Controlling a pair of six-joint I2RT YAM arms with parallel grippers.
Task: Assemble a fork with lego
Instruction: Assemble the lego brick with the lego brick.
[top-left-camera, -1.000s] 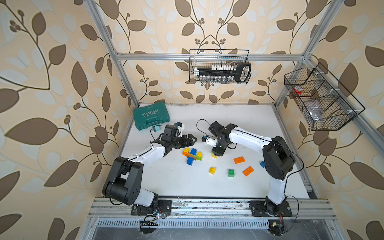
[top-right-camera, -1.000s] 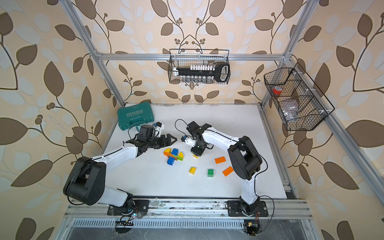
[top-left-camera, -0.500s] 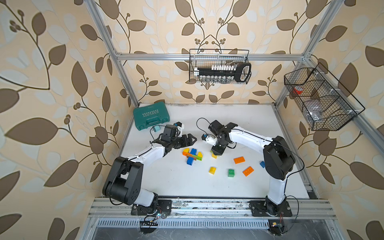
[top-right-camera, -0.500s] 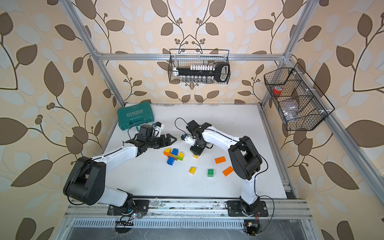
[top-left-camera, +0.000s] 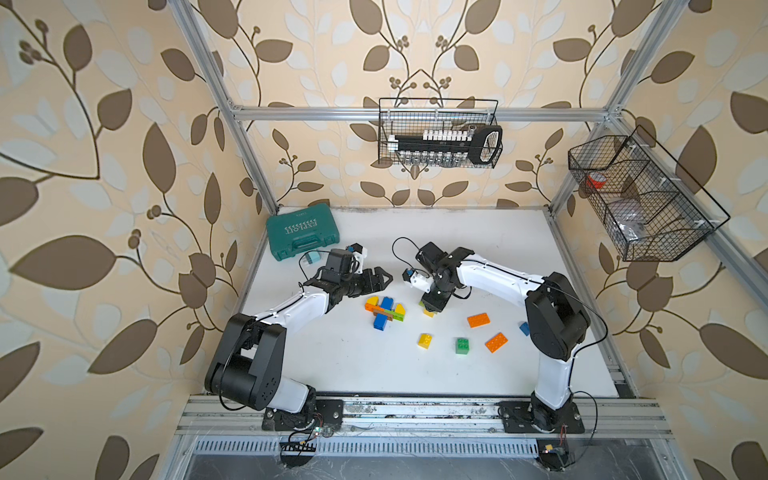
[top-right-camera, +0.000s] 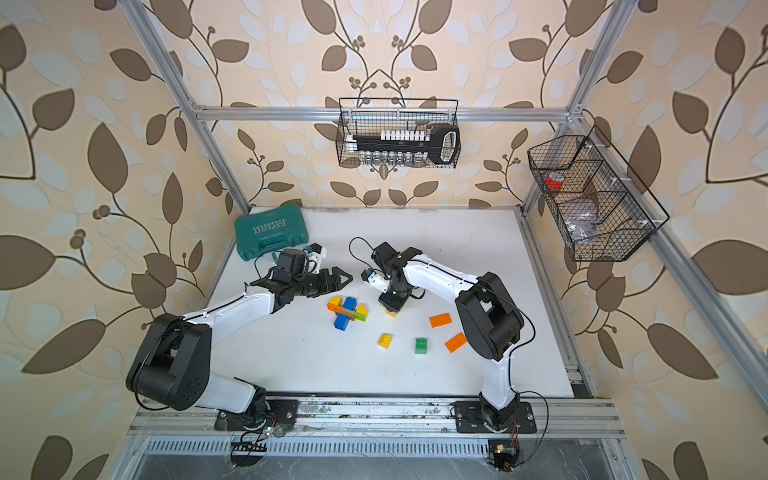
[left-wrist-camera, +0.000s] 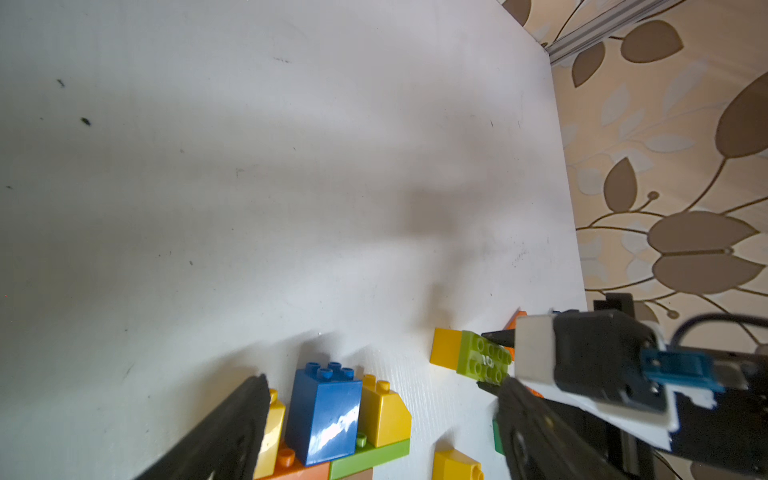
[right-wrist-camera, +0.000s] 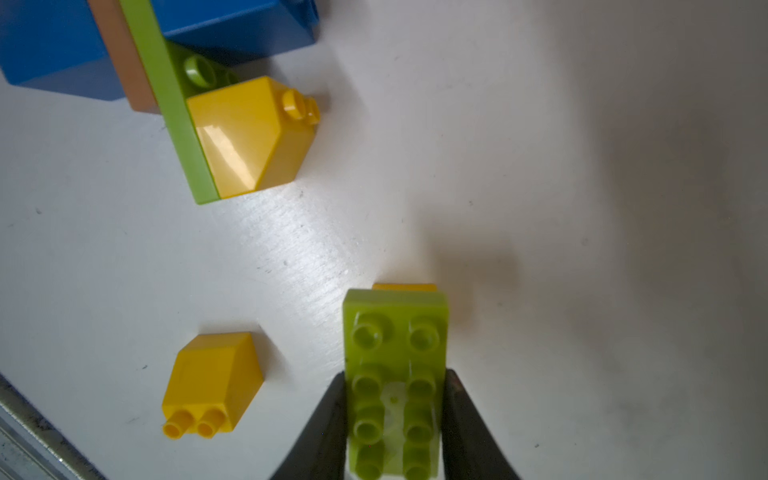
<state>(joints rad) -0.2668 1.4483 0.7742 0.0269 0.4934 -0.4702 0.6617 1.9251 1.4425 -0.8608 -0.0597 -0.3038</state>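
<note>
A partly built lego cluster (top-left-camera: 384, 309) of blue, yellow, orange, lime and brown bricks lies mid-table, also seen in a top view (top-right-camera: 347, 311). My left gripper (top-left-camera: 382, 279) hovers open just behind it. In the left wrist view its fingers (left-wrist-camera: 232, 432) straddle the cluster's blue brick (left-wrist-camera: 322, 415) without touching. My right gripper (top-left-camera: 432, 305) is shut on a lime green lego plate (right-wrist-camera: 397, 374). A yellow brick (right-wrist-camera: 405, 287) is stuck under the plate's far end, low over the table, right of the cluster.
Loose bricks lie toward the front right: a yellow one (top-left-camera: 424, 340), a green one (top-left-camera: 462, 345), two orange ones (top-left-camera: 478, 320) (top-left-camera: 496, 342) and a blue one (top-left-camera: 524, 328) by the right arm. A teal case (top-left-camera: 301, 232) sits back left. Wire baskets (top-left-camera: 438, 133) hang on the walls.
</note>
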